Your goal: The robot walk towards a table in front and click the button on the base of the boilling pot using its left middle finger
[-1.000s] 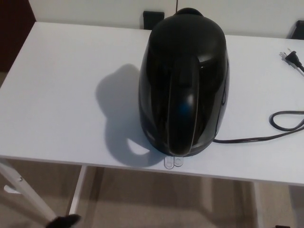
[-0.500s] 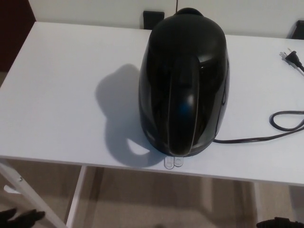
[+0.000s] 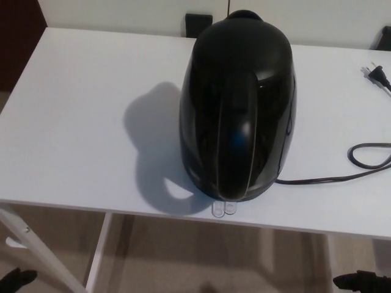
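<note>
White and broad, the surface (image 3: pixel 79 122) fills most of the view, with a pale wall behind it and beige floor (image 3: pixel 201 256) below its near edge. A black kettle (image 3: pixel 238 107) stands right of the middle, handle toward the camera, and its clear button (image 3: pixel 223 209) juts out at the base, right at the near edge. A black cord (image 3: pixel 342 177) runs off to the right, ending in a plug (image 3: pixel 376 74). Both hands hang low, well below the button: the left hand (image 3: pixel 17 279) at the bottom left corner, the right hand (image 3: pixel 361 282) at the bottom right. Too little of either shows to tell how the fingers are set.
</note>
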{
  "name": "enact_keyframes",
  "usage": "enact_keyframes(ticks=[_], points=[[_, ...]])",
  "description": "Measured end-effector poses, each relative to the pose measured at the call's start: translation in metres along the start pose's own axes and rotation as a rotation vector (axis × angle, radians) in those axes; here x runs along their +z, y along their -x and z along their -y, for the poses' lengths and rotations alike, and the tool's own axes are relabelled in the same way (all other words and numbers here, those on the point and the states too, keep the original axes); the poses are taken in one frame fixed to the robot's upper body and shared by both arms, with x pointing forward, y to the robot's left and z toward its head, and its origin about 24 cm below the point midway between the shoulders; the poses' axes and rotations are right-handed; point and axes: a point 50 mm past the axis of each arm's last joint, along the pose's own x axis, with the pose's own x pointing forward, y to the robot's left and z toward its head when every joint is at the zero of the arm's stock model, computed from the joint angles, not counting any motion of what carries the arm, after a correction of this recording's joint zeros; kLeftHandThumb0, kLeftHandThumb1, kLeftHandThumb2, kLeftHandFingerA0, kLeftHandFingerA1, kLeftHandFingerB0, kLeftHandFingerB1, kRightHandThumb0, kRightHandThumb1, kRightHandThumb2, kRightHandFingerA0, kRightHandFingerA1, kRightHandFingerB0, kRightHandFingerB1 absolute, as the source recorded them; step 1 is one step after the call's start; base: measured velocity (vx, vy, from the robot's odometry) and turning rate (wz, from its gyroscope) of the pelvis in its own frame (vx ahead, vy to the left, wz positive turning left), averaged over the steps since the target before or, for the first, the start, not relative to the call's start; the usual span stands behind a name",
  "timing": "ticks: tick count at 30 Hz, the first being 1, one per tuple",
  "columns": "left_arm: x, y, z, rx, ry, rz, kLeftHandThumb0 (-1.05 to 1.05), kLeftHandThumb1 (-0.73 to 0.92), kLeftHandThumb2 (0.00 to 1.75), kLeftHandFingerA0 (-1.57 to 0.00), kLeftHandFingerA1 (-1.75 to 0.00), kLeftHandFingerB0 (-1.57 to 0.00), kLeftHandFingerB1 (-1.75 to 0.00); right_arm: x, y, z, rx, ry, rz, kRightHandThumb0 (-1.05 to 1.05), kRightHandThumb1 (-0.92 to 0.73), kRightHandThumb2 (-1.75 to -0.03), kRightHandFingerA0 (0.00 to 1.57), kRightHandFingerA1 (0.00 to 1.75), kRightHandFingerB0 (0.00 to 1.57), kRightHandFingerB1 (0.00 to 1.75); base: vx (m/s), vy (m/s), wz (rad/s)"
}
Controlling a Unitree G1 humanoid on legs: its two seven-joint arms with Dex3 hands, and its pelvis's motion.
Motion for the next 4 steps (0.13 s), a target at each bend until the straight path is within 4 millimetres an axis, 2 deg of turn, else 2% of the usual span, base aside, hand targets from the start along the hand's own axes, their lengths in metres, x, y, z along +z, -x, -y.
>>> enact_keyframes(ticks=[3, 4], points=[[-0.0002, 0.0000, 0.0004, -0.009, 0.023, -0.002, -0.59, 0.44, 0.74, -0.34, -0.45, -0.18, -0.39, -0.0017, 0.0004, 0.0003, -0.003, -0.007, -0.009, -0.35, -0.62, -0.58, 0.62, 0.49, 0.48, 0.41, 0.00, 0.000, 0.00], [-0.0002, 0.0000, 0.0008, -0.013, 0.027, -0.002, -0.50, 0.53, 0.56, -0.42, -0.35, -0.23, -0.29, -0.0023, 0.0005, 0.0002, -0.004, -0.008, -0.012, -0.35, -0.62, -0.58, 0.58, 0.49, 0.47, 0.41, 0.00, 0.000, 0.00]])
